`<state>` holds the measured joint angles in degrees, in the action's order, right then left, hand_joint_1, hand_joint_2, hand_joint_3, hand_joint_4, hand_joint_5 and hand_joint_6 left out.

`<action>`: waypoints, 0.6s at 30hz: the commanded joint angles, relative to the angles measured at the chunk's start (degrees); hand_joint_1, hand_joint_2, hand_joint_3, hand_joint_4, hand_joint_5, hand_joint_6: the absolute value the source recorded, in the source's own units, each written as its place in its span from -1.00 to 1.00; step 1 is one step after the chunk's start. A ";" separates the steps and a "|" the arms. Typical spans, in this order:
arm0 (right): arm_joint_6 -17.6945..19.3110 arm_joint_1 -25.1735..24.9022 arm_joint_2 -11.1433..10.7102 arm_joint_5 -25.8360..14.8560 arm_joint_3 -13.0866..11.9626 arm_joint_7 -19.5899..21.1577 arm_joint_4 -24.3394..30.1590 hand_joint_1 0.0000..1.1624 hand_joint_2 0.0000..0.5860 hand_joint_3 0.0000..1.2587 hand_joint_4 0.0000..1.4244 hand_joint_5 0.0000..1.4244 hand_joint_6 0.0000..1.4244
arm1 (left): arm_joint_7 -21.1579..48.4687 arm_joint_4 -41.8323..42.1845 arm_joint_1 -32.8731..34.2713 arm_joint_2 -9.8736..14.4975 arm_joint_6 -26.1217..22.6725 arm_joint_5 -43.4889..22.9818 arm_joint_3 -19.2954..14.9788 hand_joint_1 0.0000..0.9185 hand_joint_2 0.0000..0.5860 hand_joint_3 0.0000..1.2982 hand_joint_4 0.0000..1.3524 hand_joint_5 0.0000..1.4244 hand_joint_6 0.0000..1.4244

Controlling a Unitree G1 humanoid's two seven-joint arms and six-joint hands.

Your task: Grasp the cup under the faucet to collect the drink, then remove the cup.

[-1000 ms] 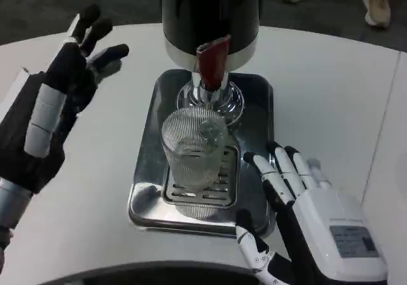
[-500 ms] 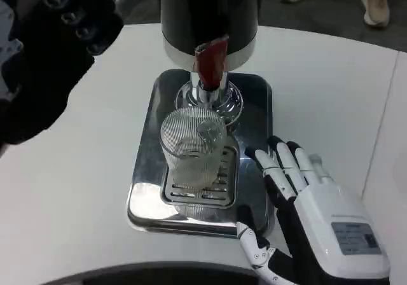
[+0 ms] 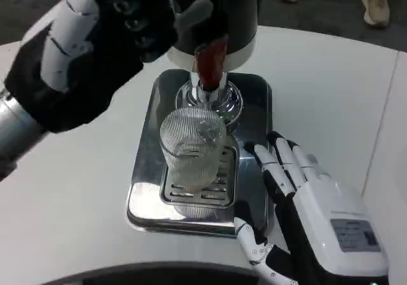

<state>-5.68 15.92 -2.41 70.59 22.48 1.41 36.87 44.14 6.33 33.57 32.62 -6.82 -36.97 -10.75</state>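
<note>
Ribbed clear glass cup (image 3: 193, 152) stands mid-frame on the steel drip tray (image 3: 147, 189), under the red-handled tap (image 3: 210, 65). Right robot hand (image 3: 304, 205) spread beside it, apart; left robot hand (image 3: 111, 34), upper left, grip indiscernible. Risk judged: cup tipped by sideways contact.

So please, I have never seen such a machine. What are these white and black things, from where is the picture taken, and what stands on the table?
The picture comes from a camera on a humanoid robot's head, looking down at a white table. The two big shapes are its own hands. The left hand is raised near the black drink dispenser and its red tap lever. The right hand lies open beside the metal drip tray, close to the cup, holding nothing. On the tray's grate stands a ribbed clear glass cup under the faucet. Whether the left hand touches the dispenser, I cannot tell.
</note>
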 commanded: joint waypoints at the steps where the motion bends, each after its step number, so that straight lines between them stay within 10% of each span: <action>1: -0.70 0.87 0.54 0.54 -0.06 -0.34 1.86 -0.57 0.78 -0.79 -0.99 -0.95 -0.81 | 0.75 -1.83 0.84 -2.04 3.38 4.36 1.70 -1.00 -0.34 -1.00 -1.00 -0.99 -1.00; 18: -1.08 1.98 1.15 -0.11 -0.24 -0.04 2.41 -0.53 0.81 -0.77 -0.94 -0.91 -0.74 | 6.09 -7.06 3.96 -3.33 10.58 13.41 6.63 -1.00 -0.38 -1.00 -1.00 -0.93 -0.96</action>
<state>-6.43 17.55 -1.86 70.68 22.35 1.18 38.73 48.65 -0.91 37.35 29.27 2.12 -24.63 -5.32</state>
